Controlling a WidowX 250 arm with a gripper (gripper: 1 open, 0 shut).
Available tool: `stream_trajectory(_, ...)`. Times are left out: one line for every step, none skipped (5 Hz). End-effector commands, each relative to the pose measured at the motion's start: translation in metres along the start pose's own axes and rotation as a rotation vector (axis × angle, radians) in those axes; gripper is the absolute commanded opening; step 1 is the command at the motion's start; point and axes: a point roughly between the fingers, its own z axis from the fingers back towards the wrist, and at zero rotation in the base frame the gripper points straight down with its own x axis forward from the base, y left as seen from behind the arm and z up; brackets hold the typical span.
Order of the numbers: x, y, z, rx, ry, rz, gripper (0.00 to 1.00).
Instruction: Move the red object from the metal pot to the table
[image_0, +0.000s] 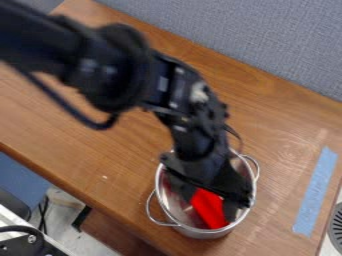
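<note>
1. One view only, looking steeply down from above the worktop (80, 110).
2. It faces the far wall across the metal pot (166, 205), which sits low and right of centre.
3. Fairly near: the arm above the metal pot fills much of the frame.
4. The worktop's near edge runs diagonally, left of the metal pot.

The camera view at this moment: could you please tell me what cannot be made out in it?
- Red block: only its lower end shows; the gripper covers the rest.
- Contact: motion blur hides whether the jaws touch the block.
- Metal pot: the arm hides its far rim and most of the inside.
- Blue tape: its lower end is visible near a dark object cut off by the right edge.
</note>
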Motion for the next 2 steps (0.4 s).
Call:
stream_trajectory(0.018, -0.020, -0.017, -0.001, -0.002, -0.072, 0.00)
stream_trajectory(0.009, -0.001, -0.020, 0.010, -0.001, -0.102, 0.00)
